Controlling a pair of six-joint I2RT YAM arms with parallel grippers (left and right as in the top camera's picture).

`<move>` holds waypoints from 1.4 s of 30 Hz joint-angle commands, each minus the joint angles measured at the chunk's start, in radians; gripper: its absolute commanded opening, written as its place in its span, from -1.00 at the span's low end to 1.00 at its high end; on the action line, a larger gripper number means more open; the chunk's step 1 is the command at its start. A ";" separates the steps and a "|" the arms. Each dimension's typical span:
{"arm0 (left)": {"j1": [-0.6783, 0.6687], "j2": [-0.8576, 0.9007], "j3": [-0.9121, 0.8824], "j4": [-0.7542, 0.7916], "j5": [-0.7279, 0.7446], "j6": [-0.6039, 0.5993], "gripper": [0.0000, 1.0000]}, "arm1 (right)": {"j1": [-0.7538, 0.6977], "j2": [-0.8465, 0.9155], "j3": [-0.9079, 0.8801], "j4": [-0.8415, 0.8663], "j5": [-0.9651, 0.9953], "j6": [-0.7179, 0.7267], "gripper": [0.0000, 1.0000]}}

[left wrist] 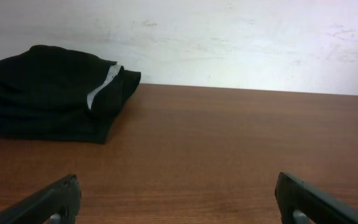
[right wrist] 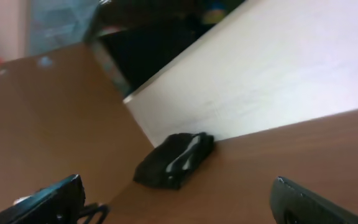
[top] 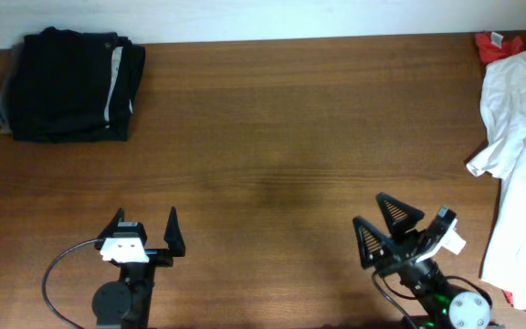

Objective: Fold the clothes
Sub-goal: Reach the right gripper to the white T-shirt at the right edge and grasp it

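Note:
The white T-shirt (top: 523,164) lies crumpled in a long heap along the table's right edge, in the overhead view only. My right gripper (top: 379,217) is open and empty near the front edge, left of the shirt and apart from it, angled toward the table's far left. My left gripper (top: 144,221) is open and empty at the front left, far from the shirt. In both wrist views the open fingers frame bare wood (left wrist: 178,199) (right wrist: 176,202). The shirt's printed graphic is not visible.
A folded black garment with a pale stripe (top: 71,84) sits at the far left corner; it also shows in the left wrist view (left wrist: 48,93) and the right wrist view (right wrist: 174,158). A red cloth (top: 496,44) lies at the far right corner. A white wall backs the table.

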 commanded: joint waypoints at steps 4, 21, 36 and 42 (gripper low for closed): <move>-0.004 0.002 -0.006 -0.001 -0.007 0.016 0.99 | 0.004 0.248 0.275 -0.177 0.251 -0.225 0.97; -0.004 0.002 -0.006 -0.001 -0.007 0.016 0.99 | -0.044 1.479 1.401 -1.015 1.161 -0.622 0.97; -0.004 0.002 -0.006 -0.001 -0.007 0.016 0.99 | -0.427 1.821 1.437 -1.091 0.763 -0.595 0.97; -0.004 0.002 -0.006 -0.001 -0.007 0.016 0.99 | -0.512 1.903 1.437 -1.067 0.618 -0.595 0.98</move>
